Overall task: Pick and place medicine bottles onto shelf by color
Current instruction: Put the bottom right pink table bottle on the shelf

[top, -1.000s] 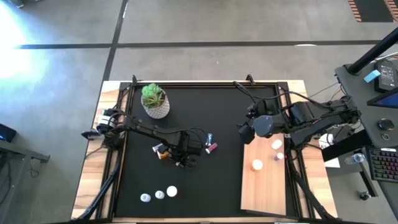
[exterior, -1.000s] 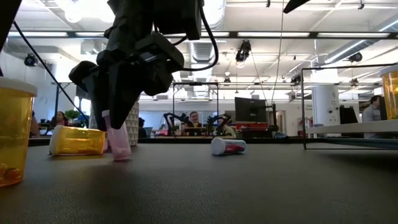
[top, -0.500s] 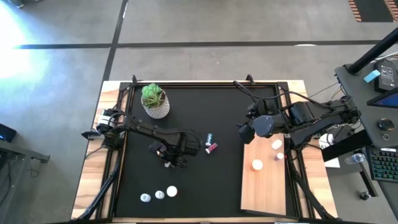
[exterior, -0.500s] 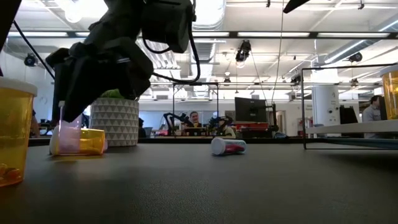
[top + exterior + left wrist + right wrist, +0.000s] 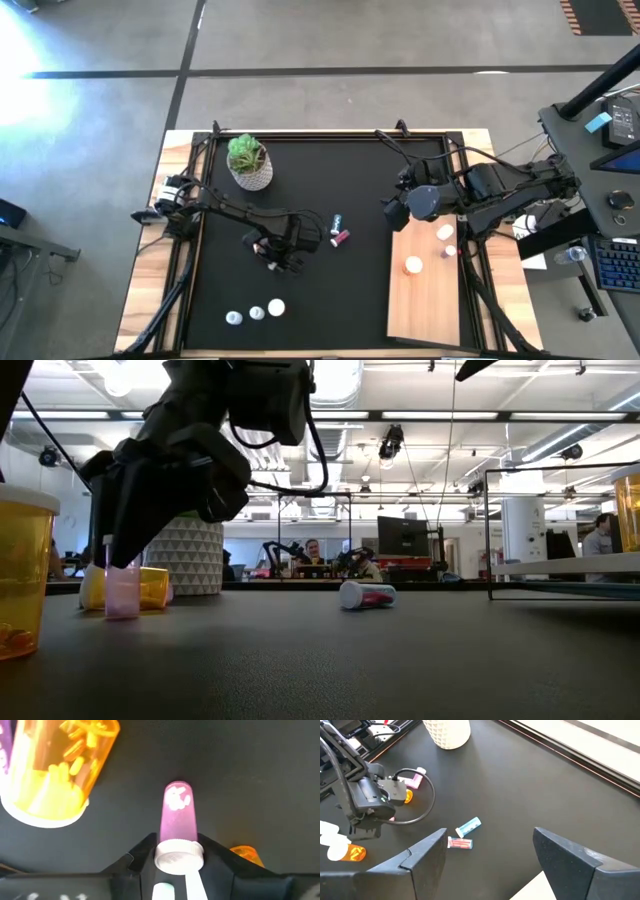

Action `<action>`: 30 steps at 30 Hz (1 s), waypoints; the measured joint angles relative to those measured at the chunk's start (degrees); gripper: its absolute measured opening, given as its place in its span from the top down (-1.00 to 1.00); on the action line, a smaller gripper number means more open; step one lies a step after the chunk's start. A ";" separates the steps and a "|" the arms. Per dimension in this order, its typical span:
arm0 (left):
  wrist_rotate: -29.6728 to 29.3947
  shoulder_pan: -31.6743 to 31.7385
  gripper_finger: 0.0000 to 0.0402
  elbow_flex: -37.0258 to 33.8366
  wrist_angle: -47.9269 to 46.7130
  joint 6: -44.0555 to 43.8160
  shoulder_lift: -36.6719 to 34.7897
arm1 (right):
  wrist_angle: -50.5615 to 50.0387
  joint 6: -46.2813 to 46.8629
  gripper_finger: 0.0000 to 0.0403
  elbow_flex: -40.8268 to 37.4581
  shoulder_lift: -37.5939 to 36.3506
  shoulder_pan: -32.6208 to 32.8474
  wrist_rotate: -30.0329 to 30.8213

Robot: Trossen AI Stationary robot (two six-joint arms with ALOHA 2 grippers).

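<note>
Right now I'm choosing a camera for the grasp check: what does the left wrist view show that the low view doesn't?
Left wrist only: the left gripper closed on the pink bottle at its white cap. Low only: the plant pot and a distant fallen bottle. Both: the pink bottle and an amber bottle beside it.

Left gripper (image 5: 174,851) reaches low mid-table, jaws closed narrowly; right gripper (image 5: 490,851) hovers raised, jaws spread.

A slim pink bottle (image 5: 177,822) with a white cap stands upright just beside a toppled amber bottle (image 5: 60,770)
</note>
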 joint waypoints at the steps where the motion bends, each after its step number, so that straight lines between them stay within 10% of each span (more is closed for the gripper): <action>1: -0.04 0.00 0.40 0.00 0.24 0.02 0.00 | 0.00 0.00 -0.40 0.00 0.00 0.00 0.00; 30: -11.64 0.11 0.04 1.07 7.98 2.64 -11.53 | 0.81 2.94 -0.40 0.02 0.82 0.00 -3.60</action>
